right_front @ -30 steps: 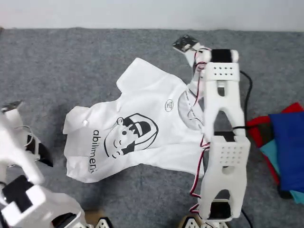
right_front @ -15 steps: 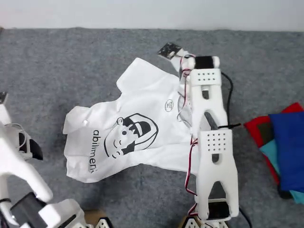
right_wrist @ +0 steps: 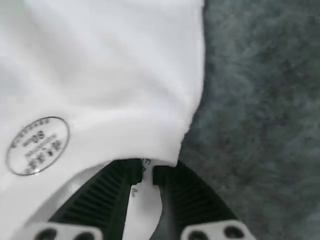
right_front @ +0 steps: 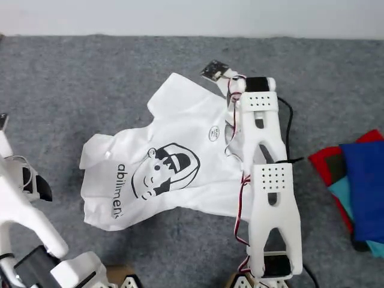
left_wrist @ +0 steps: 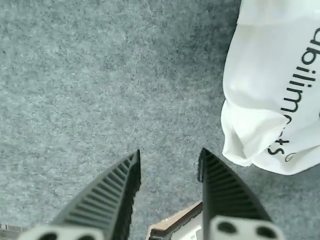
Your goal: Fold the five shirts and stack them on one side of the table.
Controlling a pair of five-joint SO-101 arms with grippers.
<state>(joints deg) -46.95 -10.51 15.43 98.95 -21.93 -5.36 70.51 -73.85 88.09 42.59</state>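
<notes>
Right jaws pinch the white shirt [right_front: 180, 120], collar rightward, hem leftward.

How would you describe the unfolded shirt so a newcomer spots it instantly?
On the grey table, skip the coloured stack at the right edge and look mid-table. The white shirt lies spread out, the only one unfolded, with a black cartoon face.

One white shirt [right_front: 174, 162], four folded shirts [right_front: 363, 186] — red, teal, blue and a dark one — two arms [right_front: 267, 180] [right_front: 24, 210]

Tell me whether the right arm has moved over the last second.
Yes. The right arm swung away from the coloured stack, farther over the white shirt.
</notes>
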